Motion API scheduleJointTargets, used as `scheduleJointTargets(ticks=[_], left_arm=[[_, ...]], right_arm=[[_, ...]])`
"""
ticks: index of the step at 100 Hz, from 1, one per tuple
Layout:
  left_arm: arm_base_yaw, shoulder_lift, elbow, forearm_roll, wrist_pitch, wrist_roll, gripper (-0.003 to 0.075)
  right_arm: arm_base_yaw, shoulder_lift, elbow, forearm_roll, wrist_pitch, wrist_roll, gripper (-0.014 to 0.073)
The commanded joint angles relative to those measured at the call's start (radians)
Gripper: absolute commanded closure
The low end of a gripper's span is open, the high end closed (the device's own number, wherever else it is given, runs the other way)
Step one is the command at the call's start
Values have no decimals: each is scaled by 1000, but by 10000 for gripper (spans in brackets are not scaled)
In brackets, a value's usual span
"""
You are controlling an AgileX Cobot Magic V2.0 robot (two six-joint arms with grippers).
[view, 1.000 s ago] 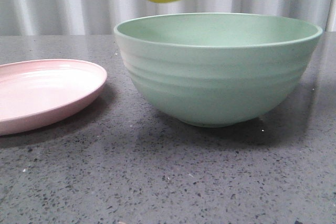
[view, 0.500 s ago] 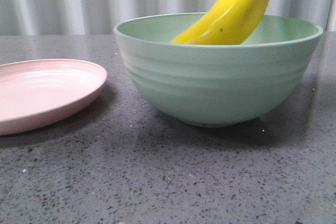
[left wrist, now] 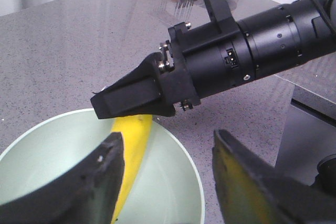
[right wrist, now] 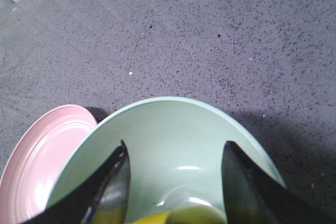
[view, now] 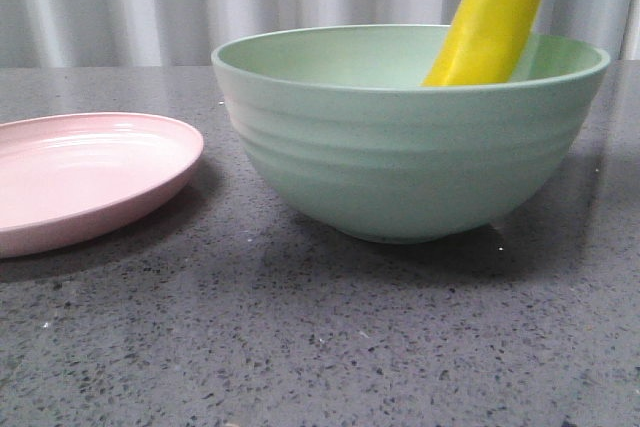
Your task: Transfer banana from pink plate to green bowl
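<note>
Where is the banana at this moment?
In the front view the banana stands steeply inside the green bowl, toward its right side, its top held by the right end effector. The pink plate lies left of the bowl.

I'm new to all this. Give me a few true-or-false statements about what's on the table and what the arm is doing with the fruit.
1. The banana lies flat on the pink plate. False: the plate is bare, and the banana stands steeply with its lower end inside the green bowl.
2. The right gripper is clamped on the banana's upper end. True.
3. The left gripper holds a second banana. False: it is open and holds nothing.
4. In the front view, the plate sits left of the bowl, apart from it. True.
5. The bowl lies tipped on its side. False: it stands upright.
</note>
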Motion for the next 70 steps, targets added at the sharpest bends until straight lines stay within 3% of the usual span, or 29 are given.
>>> scheduleJointTargets(ticks=[1,38,50,65,70], left_arm=[[-8,-27,-35,-33,-47,3,369],[-8,-29,-35,-33,-42,3,393],[-8,-32,-35,-33,-42,3,544],[-8,-33,-35,-33,-18,3,742],[-8,-33,-35,-33,-8,3,741]], right_arm=[[-4,-32,-33,-6,-71,-12,277],[-4,-158,-33,-135,-36,-12,280],[-4,-204,-31,-186,45,-12,307],[-4,-270,-28,-299,183,-39,479],[-4,-294,-20,-307,203,-53,530]])
